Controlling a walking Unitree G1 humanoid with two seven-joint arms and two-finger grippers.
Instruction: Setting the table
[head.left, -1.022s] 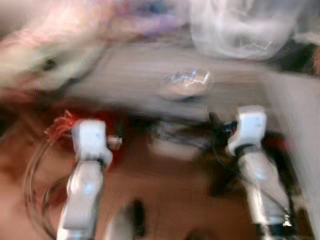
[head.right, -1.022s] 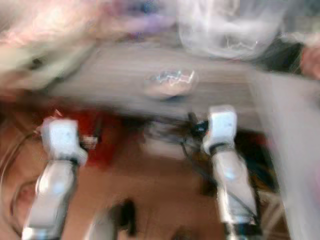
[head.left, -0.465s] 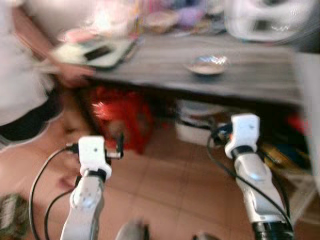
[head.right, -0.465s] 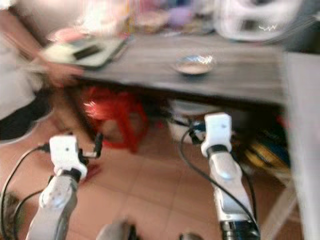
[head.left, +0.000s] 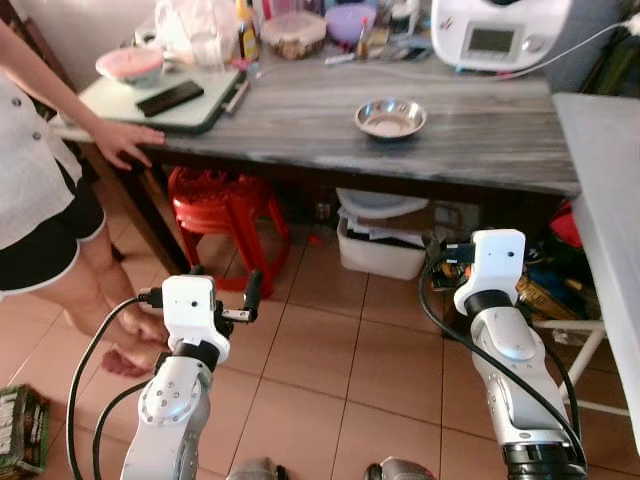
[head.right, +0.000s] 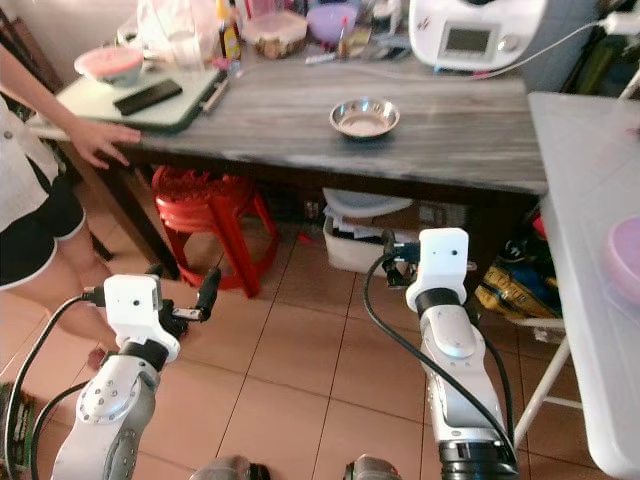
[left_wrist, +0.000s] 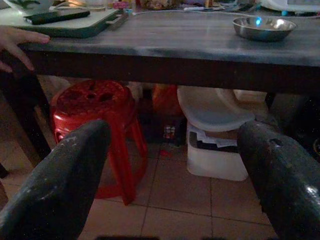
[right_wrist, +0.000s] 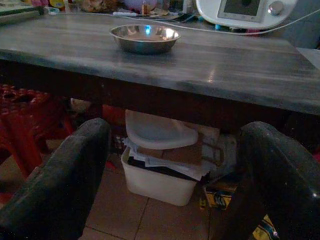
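Observation:
A small steel bowl (head.left: 390, 118) stands alone on the grey wooden table (head.left: 300, 120) ahead of me. Both arms are raised in front of my body, high over the tiled floor and well short of the table. My left gripper (left_wrist: 170, 200) is open with nothing between its fingers (left_wrist: 65, 185); it points at the space under the table. My right gripper (right_wrist: 170, 185) is open and empty too, aimed below the bowl (right_wrist: 145, 38).
A person stands at the left with a hand (head.left: 125, 140) on the table beside a green tray (head.left: 200, 110) holding a pink bowl. A red stool (head.left: 225, 205) and a white bin (head.left: 385, 245) sit under the table. A white appliance (head.left: 497, 30) stands at the back; a white table (head.left: 610, 200) is at right.
The view has swung and steadied, so the blur is gone and the table sits higher and farther in the picture. Both arms keep the same raised pose.

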